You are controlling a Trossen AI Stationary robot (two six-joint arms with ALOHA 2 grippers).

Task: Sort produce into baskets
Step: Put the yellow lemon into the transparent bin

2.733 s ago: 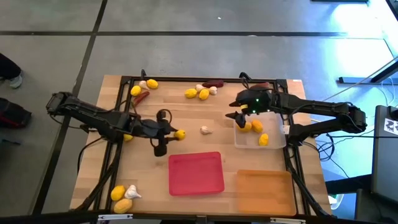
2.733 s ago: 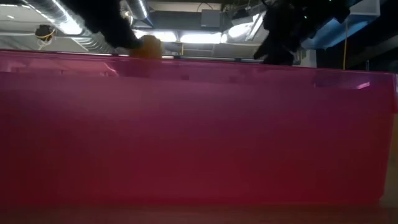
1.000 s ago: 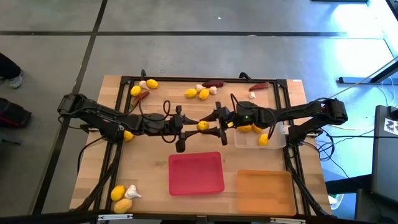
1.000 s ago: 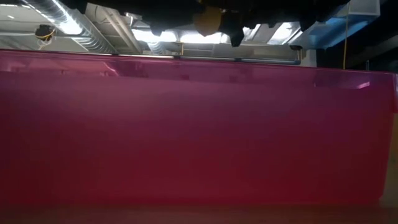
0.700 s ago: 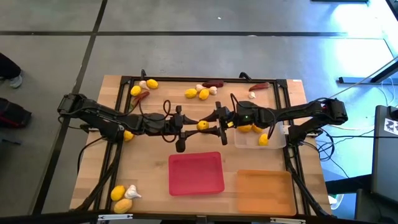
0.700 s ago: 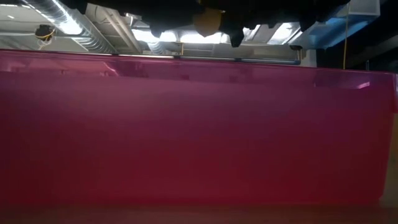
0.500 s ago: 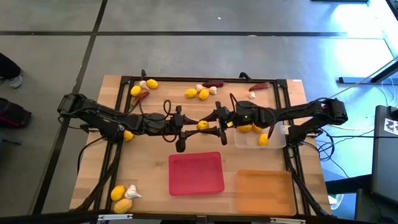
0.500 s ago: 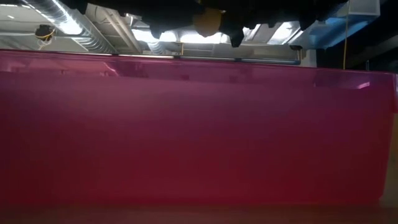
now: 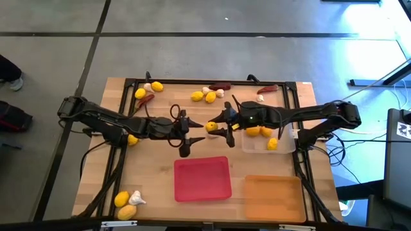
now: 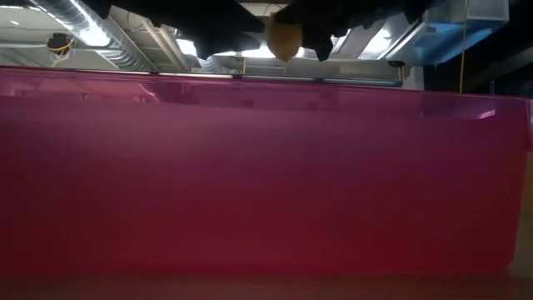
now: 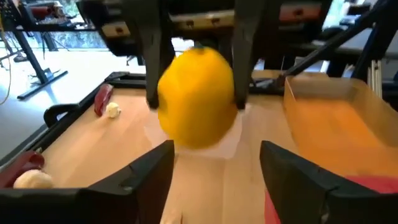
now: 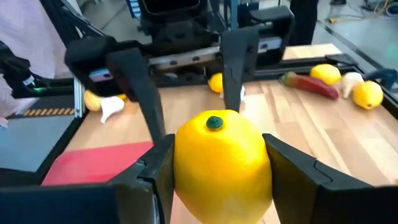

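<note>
Starting at the front edge of the table in the high view: red tray (image 9: 202,178) and orange tray (image 9: 273,197) lying side by side, both looking bare, though hard to be sure through the orange one. Two lemons and a garlic bulb (image 9: 136,197) waiting at the front left corner.

Further in, over the middle of the table, passing a lemon (image 9: 210,127) from one arm to the other, clear of the board. Right gripper (image 12: 217,177) clamping that lemon between its two fingers, stem end up in its own wrist view. Left gripper (image 11: 214,149) facing it with fingers part open and tips just short of the fruit, gripping nothing and apparently not touching it.

Judging the step: handover at the point of release, lemon now carried by the right arm alone.

Beyond it to the right, clear tray (image 9: 286,146) already holding three lemons, so likely the lemon's destination. Calling next for backing the left gripper straight away without brushing the fruit, then swinging the right arm over the clear tray and lowering before letting go.

Along the far edge, more lemons, garlic and chili peppers (image 9: 220,85) lying unsorted.
</note>
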